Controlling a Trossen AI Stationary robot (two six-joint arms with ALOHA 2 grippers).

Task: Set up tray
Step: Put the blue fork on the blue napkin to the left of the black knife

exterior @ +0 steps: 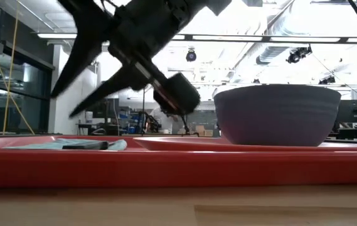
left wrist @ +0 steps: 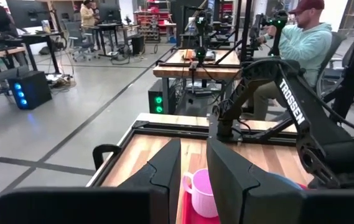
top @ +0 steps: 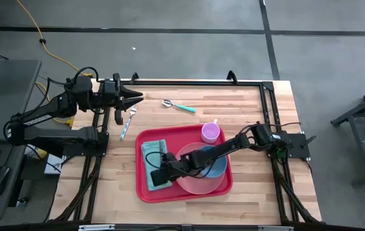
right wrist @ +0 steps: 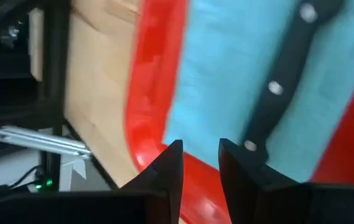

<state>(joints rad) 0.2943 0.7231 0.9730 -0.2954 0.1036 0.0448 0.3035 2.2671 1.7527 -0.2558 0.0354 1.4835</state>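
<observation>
The red tray (top: 145, 189) lies on the table's middle. On its left part a teal napkin (top: 150, 151) lies flat, with a black-handled knife (right wrist: 282, 81) on top of it. A pink plate (top: 198, 183) carries a blue bowl (top: 217, 163), and a pink cup (top: 211, 133) stands at the tray's far side. My right gripper (top: 156, 176) reaches across the tray and hangs open just above the napkin and knife (exterior: 84, 145), touching neither. My left gripper (top: 134, 97) waits slightly open, raised near the table's far left corner.
A fork (top: 127, 122) lies on the bare wood left of the tray, and a teal-handled spoon (top: 179, 106) lies beyond the tray's far edge. A black frame runs around the table. A person sits at another station behind the table in the left wrist view.
</observation>
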